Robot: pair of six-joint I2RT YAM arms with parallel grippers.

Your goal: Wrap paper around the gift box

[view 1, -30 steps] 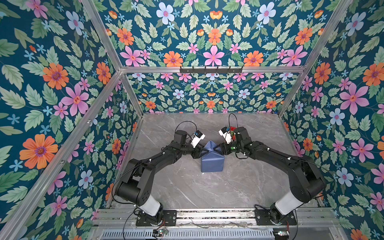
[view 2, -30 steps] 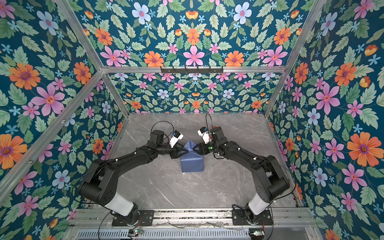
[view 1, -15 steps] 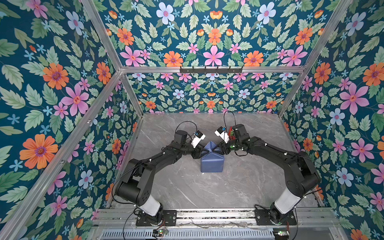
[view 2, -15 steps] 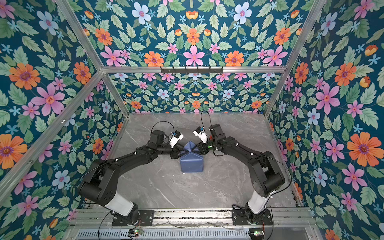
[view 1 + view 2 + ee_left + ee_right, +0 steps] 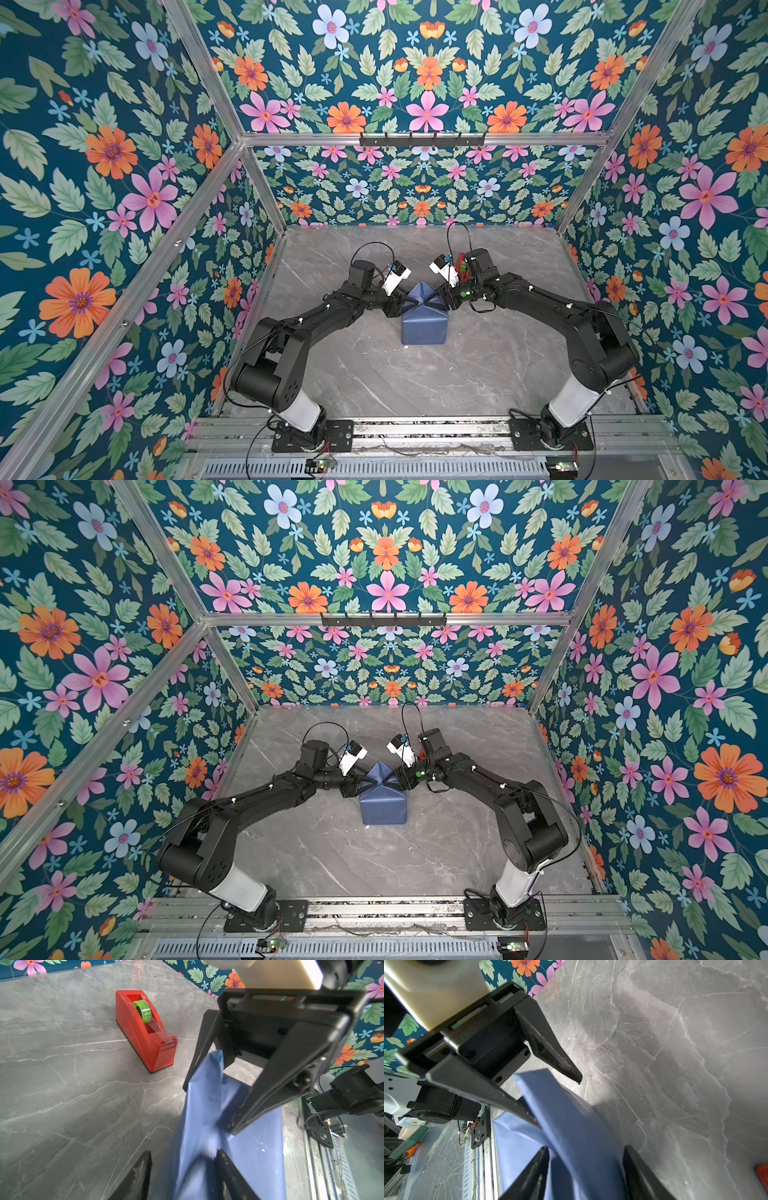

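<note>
A: Closest to the arm bases it's bare grey marble-look tabletop (image 5: 374, 374), then the upright front side of the parcel. All you can see is slate-blue wrapping paper (image 5: 424, 328). The gift box itself is out of sight underneath, in the middle of the table.

B: It stands upright on the table. So the unfinished end is the top one?

A: That's my read. At the top the paper stands up in a creased peak, and both arms are right on it. The black left gripper (image 5: 397, 305) comes in at the left corner and the black right gripper (image 5: 445, 301) at the right corner, tips almost facing each other across the fold.

B: Gripping it?

A: Not clamped, going by the wrist cameras. Each pair of jaws stands apart, straddling the paper ridge. One of the left gripper's fingers (image 5: 550, 1051) hangs clear of the sheet with table showing past it. On the right gripper there's a gap beside the flap too.

B: So neither arm is nearer?

A: Level pegging. The flap sits between them, just ahead of each set of tips. I'd say the next move hinges on pressing those side tucks inward, toward each other, then down across the end.

B: And behind them?

A: Further back is the red plastic tape dispenser (image 5: 145, 1030) with its green roll, standing apart from the parcel. Which arm is closer to it, I can't tell.
</note>
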